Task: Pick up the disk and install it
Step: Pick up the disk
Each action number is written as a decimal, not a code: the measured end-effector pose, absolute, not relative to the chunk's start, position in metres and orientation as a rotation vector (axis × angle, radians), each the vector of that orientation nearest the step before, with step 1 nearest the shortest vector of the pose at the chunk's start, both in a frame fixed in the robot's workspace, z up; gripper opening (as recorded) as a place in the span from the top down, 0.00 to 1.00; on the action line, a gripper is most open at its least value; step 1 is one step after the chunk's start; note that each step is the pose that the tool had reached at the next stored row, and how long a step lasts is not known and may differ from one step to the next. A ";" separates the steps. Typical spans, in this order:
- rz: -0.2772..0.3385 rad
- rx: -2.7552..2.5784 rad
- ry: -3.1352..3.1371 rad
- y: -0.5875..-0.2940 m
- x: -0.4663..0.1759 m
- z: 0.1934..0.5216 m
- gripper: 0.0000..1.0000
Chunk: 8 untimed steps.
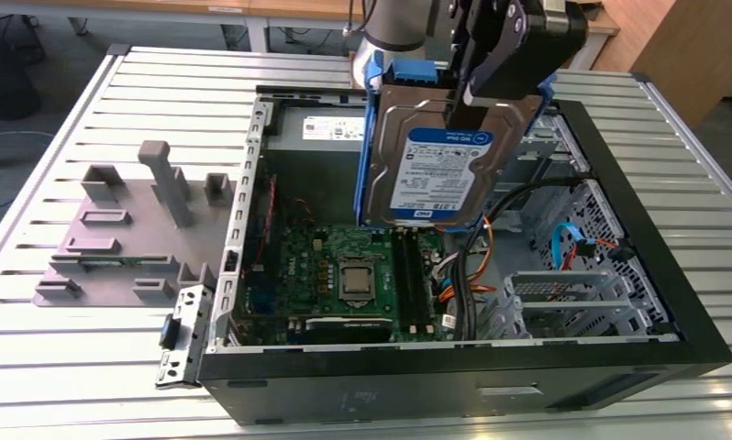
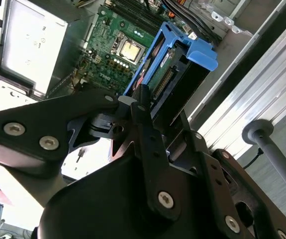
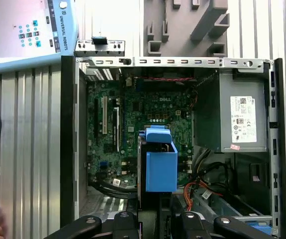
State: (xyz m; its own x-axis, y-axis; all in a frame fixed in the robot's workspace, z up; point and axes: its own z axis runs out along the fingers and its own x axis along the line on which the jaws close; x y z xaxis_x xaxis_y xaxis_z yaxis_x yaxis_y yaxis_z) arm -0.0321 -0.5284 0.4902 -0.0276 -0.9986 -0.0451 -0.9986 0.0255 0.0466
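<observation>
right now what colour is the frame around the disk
Blue; the carrier frame around the disk shows best in the first wrist view.

Exterior view overlooks the case [image 1: 464, 376]; both wrist views face its motherboard [image 3: 152, 107] [image 2: 105, 59]

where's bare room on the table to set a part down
Bare slatted table lies around the grey fixture, to the exterior view's left of the computer case. Crowded inside the case: motherboard, cables, drive cage, with the disk held above.
</observation>
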 end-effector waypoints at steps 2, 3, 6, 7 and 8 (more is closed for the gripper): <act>-0.102 2.190 -2.249 -0.532 -0.032 0.490 0.65; -0.101 2.190 -2.249 -0.534 -0.032 0.490 0.65; -0.103 2.191 -2.250 -0.529 -0.032 0.490 0.65; -0.103 2.191 -2.250 -0.529 -0.032 0.490 0.65; -0.103 2.191 -2.250 -0.529 -0.032 0.490 0.65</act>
State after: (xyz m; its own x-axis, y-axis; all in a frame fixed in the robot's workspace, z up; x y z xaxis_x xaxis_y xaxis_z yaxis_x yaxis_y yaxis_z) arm -0.0321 -0.5288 0.4899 -0.0275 -0.9986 -0.0458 -0.9986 0.0254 0.0465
